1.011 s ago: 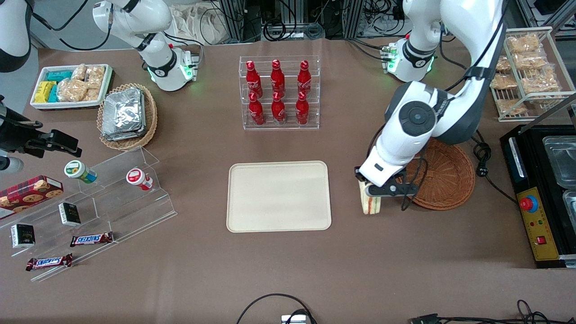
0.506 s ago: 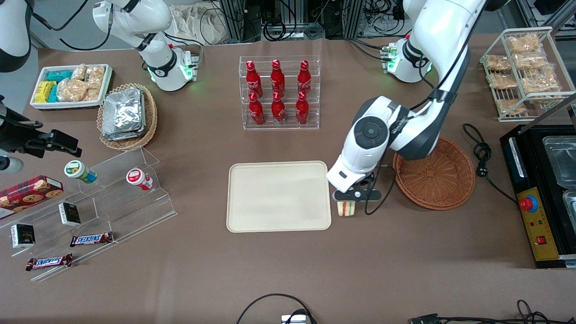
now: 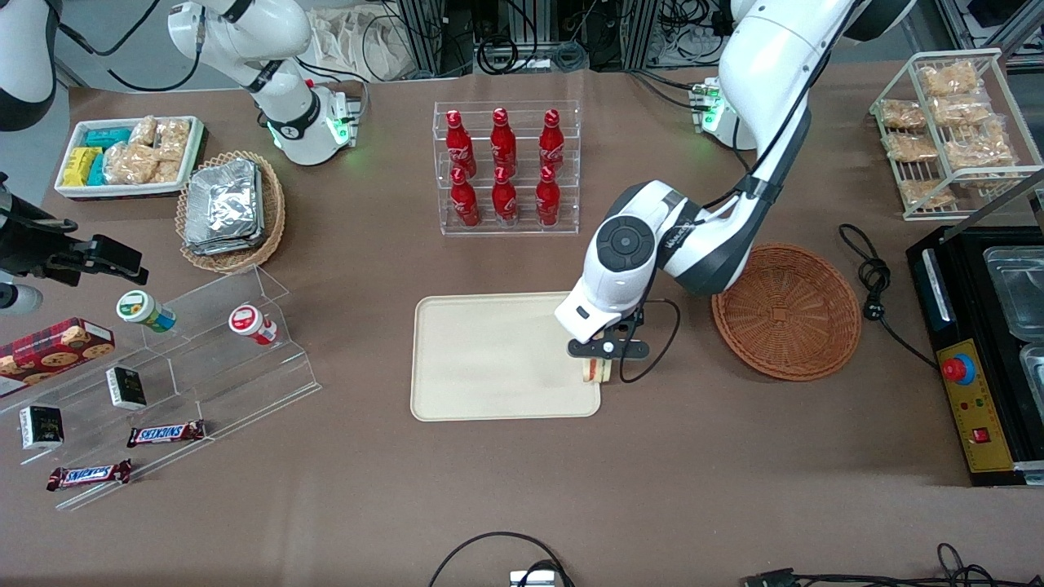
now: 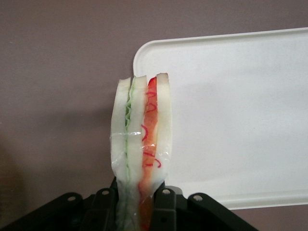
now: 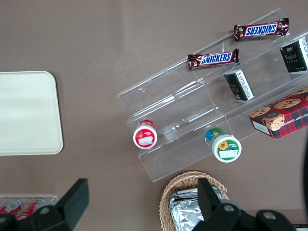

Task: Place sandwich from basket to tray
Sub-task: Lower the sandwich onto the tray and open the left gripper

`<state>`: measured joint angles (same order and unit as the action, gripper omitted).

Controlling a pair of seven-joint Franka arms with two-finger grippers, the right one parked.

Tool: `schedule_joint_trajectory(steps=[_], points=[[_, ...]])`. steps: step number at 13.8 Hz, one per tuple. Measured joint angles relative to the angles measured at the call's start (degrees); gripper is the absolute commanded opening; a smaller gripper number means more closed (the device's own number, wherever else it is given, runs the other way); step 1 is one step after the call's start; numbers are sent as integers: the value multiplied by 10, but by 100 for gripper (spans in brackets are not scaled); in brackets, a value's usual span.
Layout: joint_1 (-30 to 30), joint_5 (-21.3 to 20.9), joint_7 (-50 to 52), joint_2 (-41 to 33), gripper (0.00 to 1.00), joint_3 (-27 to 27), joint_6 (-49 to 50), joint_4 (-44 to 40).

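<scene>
Gripper: the left arm's gripper hangs over the tray's edge at the working arm's end, near the corner closest to the front camera; its fingers are clamped on the sandwich.
Sandwich: the sandwich is held off the surface, wrapped in clear film, its green and red filling layers running along the line out from the fingers; in the front view only its lower part shows under the gripper.
Tray: the cream tray lies flat; the sandwich straddles its rim, part over the tray, part over the brown table. The wrist view shows a rounded corner just past the sandwich tip and bare tray floor beside it.
Open room: the tray floor toward the parked arm's end is free; the table strip between tray and basket holds only the gripper's looped cable.
Basket: the reddish-brown wicker basket sits well apart from the gripper, toward the working arm's end.
Arm: the left arm reaches down from its base, bends at the elbow above the basket's rim, wrist pointing downward over the tray edge.
Bottle rack: the clear rack of red bottles stands farther from the front camera than the tray, apart from the arm.
</scene>
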<state>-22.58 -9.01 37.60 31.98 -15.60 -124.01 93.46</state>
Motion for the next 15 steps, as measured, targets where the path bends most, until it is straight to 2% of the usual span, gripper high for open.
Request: schedule_joint_trajectory(steps=[8,15], points=[[-29,-22,36,71,27,0,-24,-58],[-39,-23,36,108,27,0,-64,-65]])
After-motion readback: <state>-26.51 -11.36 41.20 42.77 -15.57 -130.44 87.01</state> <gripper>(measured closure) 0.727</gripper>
